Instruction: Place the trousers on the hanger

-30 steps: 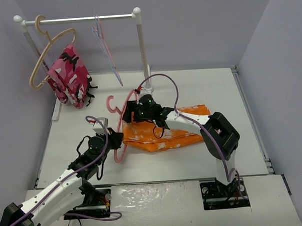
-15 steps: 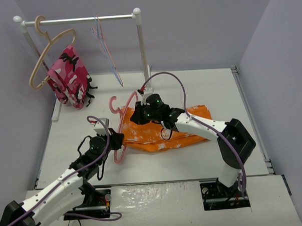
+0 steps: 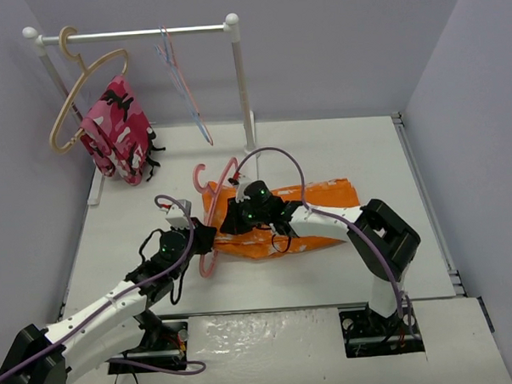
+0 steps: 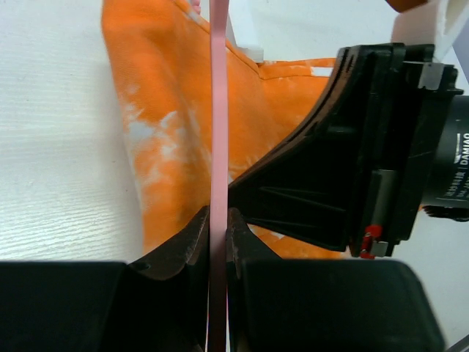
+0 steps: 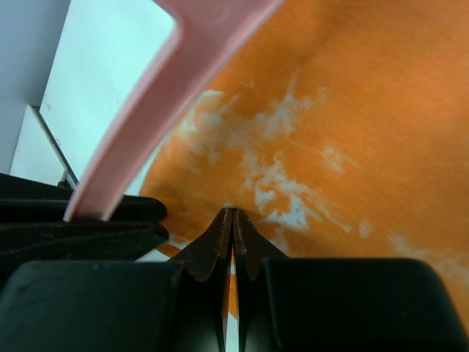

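The orange trousers [image 3: 312, 213] with white blotches lie flat on the table, to the right of centre. The salmon-pink hanger [image 3: 208, 213] stands tilted over their left end, its hook [image 3: 202, 172] pointing away from me. My left gripper [image 3: 202, 240] is shut on the hanger's lower bar [image 4: 218, 110], and the left wrist view shows the bar clamped between the jaws [image 4: 218, 227]. My right gripper [image 3: 232, 218] is shut, pinching the trousers' [image 5: 344, 125] left edge at its fingertips [image 5: 233, 217]. The hanger's arm [image 5: 165, 99] crosses above it.
A clothes rack [image 3: 138, 32] stands at the back left. A beige hanger [image 3: 80, 91] carrying a pink-and-red garment [image 3: 117, 130] and some thin wire hangers [image 3: 181, 80] hang from it. Its right post [image 3: 242, 86] rises just behind the trousers. Walls close in the left and right sides.
My right gripper has gone from open to shut on the trousers' left edge and has moved nearer to me. The left gripper and the hanger have shifted slightly right.
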### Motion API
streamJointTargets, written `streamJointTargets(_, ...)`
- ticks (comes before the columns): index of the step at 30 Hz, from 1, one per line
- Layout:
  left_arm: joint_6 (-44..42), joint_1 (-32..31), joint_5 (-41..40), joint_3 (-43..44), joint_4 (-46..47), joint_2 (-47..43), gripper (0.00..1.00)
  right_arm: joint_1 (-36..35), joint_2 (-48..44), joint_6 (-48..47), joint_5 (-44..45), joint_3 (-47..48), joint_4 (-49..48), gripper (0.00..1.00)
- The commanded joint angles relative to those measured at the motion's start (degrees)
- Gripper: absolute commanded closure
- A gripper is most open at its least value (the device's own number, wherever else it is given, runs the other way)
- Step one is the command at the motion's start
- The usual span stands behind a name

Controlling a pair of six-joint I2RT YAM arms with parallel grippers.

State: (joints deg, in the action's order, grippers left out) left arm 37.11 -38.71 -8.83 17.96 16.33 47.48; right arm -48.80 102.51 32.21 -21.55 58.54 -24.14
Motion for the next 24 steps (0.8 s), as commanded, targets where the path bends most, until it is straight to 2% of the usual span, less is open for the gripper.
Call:
streamJointTargets(1,2.6,-3.7,-1.9,2.0,11.4,2.9,1.0,-0.9,1.8,1.9,-3.4,1.2,-11.3,1.0)
streamJointTargets(5,2.0,-6.4,-4.5,2.6,13.1,4.8,1.0,-0.8,1.6,-0.7,-1.6,2.3,-8.7,1.0)
streamJointTargets(11,0.6,-6.6,-7.0,3.3,10.5,3.0,1.0,0.9,-7.3,-10.4,4.5,1.1,2.7,1.0)
streamJointTargets(13,0.4,-6.6,-7.2,3.5,10.2,3.0,1.0,1.5,-12.0,-14.2,6.9,1.4,6.3,0.96)
streamJointTargets(17,0.8,-6.7,-6.2,3.7,10.7,4.4,1.0,1.4,-18.1,-20.1,11.3,2.6,9.2,0.74)
streamJointTargets(19,0.8,-6.8,-6.2,3.9,10.7,4.9,1.0,1.1,-22.0,-24.5,14.4,2.0,6.5,0.48)
streamJointTargets(20,0.6,-6.8,-6.3,4.0,10.7,5.0,1.0,1.1,-22.8,-25.2,16.9,1.7,5.6,0.25)
streamJointTargets(21,0.4,-6.7,-6.3,4.3,10.6,5.0,1.0,1.2,-22.9,-26.1,18.8,1.8,5.0,0.09)
streamJointTargets(23,0.0,-6.7,-6.4,5.0,10.3,5.1,1.0,1.6,-22.1,-29.1,20.0,2.6,4.7,0.0)
streamJointTargets(24,-0.2,-6.7,-6.5,5.4,10.1,5.2,1.0,2.2,-20.9,-31.2,19.1,3.1,4.7,0.0)
